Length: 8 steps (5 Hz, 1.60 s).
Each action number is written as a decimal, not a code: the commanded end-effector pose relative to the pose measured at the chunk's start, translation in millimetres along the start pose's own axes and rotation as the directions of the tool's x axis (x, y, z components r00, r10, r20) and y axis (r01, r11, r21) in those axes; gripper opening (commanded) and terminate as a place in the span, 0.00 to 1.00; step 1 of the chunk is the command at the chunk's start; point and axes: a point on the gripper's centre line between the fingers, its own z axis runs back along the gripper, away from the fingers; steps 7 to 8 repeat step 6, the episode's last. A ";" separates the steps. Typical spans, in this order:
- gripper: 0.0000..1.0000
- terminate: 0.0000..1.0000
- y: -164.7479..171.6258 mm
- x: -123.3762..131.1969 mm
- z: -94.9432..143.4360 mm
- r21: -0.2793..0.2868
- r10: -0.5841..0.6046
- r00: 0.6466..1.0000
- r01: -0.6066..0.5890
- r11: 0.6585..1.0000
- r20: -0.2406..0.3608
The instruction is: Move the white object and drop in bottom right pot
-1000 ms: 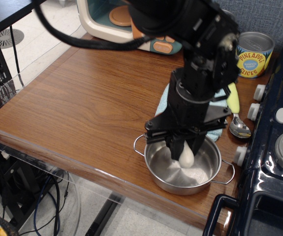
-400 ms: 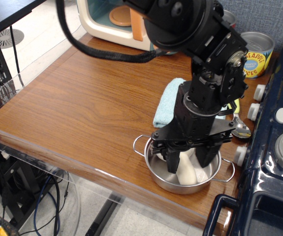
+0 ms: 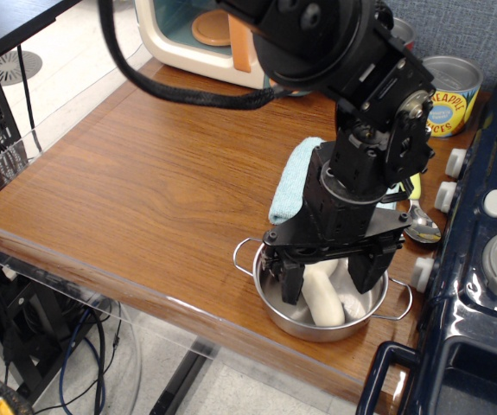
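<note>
Wood-grain table; plush white object in shiny round pot.

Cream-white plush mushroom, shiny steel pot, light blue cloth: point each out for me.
cream-white plush mushroom [image 3: 326, 303]: main camera view, on its pale stem inside the pot.
shiny steel pot [image 3: 293, 321]: main camera view, near front wall.
light blue cloth [image 3: 293, 181]: main camera view, exposed left fold.

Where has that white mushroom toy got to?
The white mushroom toy lies inside the steel pot near the table's front right edge, between the open gripper fingers.
</note>
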 end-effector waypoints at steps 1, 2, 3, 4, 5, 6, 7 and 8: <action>1.00 0.00 13.4 11.2 61.9 -0.144 0.054 0.996 -0.044 0.989 0.069; 1.00 0.00 23.4 20.7 79.2 -0.212 0.074 0.997 -0.075 0.974 -0.010; 1.00 0.00 23.4 20.7 79.2 -0.212 0.074 0.997 -0.075 0.974 -0.010; 1.00 0.00 23.4 20.7 79.2 -0.212 0.074 0.997 -0.075 0.974 -0.010; 1.00 0.00 23.4 20.7 79.2 -0.212 0.074 0.997 -0.075 0.974 -0.010; 1.00 1.00 23.4 20.7 79.2 -0.212 0.074 0.997 -0.075 0.974 -0.010; 1.00 1.00 23.4 20.7 79.2 -0.212 0.074 0.997 -0.075 0.974 -0.010; 1.00 1.00 23.4 20.7 79.2 -0.212 0.074 0.997 -0.075 0.974 -0.010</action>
